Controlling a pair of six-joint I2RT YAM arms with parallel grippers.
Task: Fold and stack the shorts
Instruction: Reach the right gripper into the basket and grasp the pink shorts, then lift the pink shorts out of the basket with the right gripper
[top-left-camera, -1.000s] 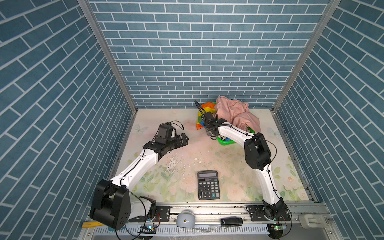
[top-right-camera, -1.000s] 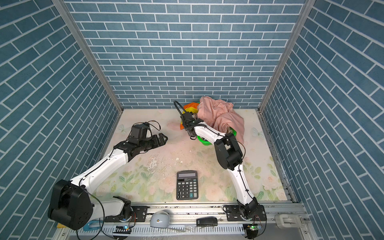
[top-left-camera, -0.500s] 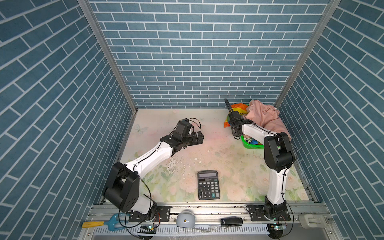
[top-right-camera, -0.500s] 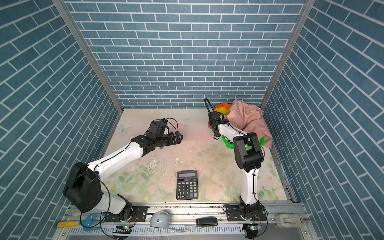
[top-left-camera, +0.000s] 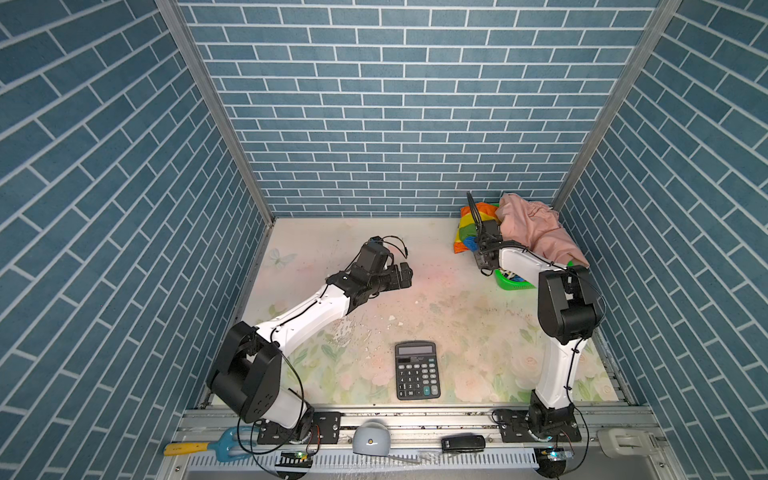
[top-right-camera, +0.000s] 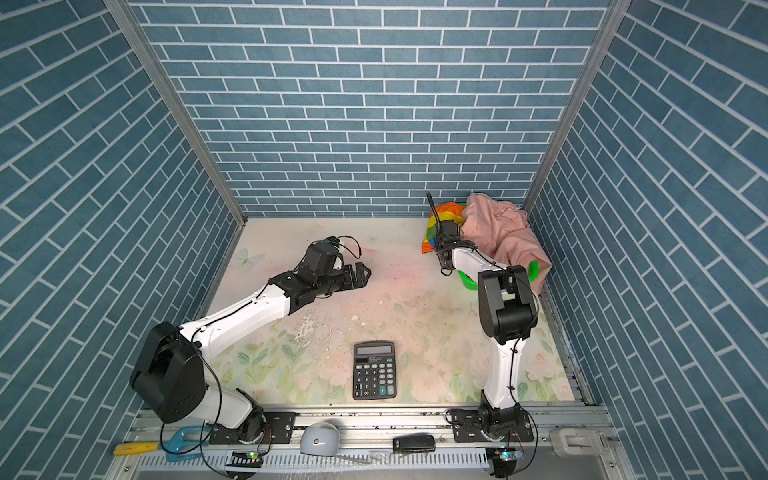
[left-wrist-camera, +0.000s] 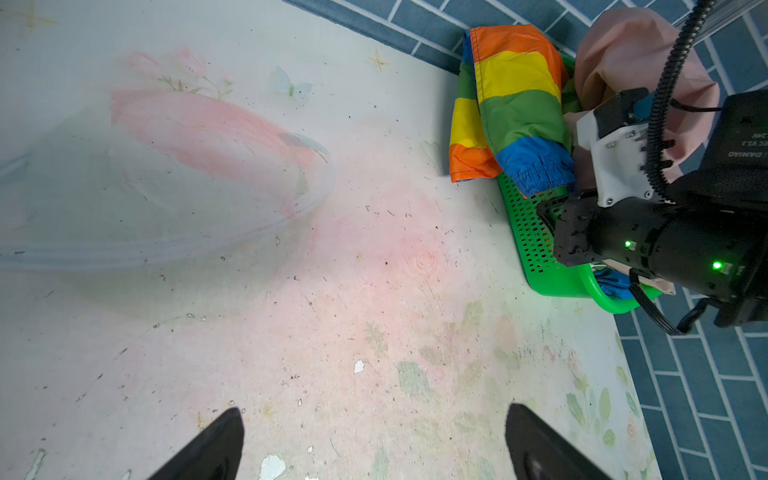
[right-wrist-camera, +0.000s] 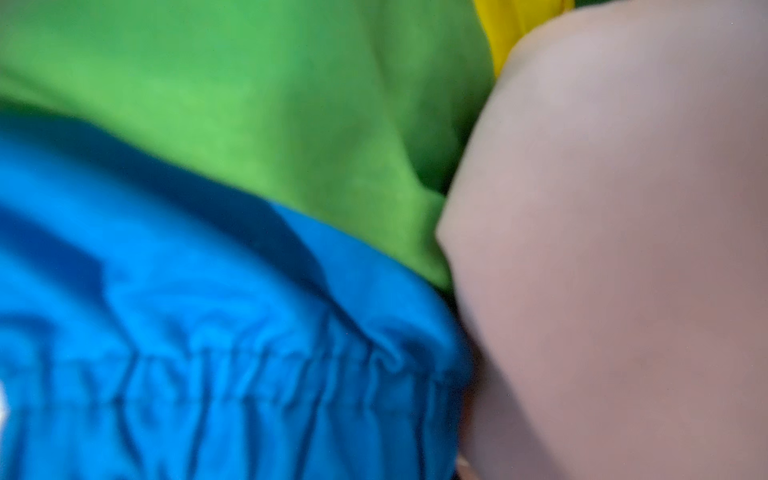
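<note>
Right now your left gripper (left-wrist-camera: 374, 419) has its fingers (left-wrist-camera: 216, 449) spread wide over bare table (left-wrist-camera: 291, 311), well apart from the green basket (left-wrist-camera: 536, 249) and touching no cloth. Both pairs of shorts you can see sit at that basket. The rainbow-striped shorts (left-wrist-camera: 515, 104) spill over its rim onto the table, and the pale pink shorts (top-left-camera: 532, 228) are heaped on top and drape down over it. Your right gripper (left-wrist-camera: 552, 220) is against the basket's mesh wall, just beside the shorts' blue gathered hem. Its fingertips are hidden there (cloth and housing cover them), so you cannot tell whether they pinch rim, fabric or nothing. The right wrist view gives only blurred close cloth, blue and green stripes beside pink, and no fingers. Only the left wrist view shows the mesh wall with the gripper at it, while both top views show a calculator (top-left-camera: 417, 370) well apart from the basket.
</note>
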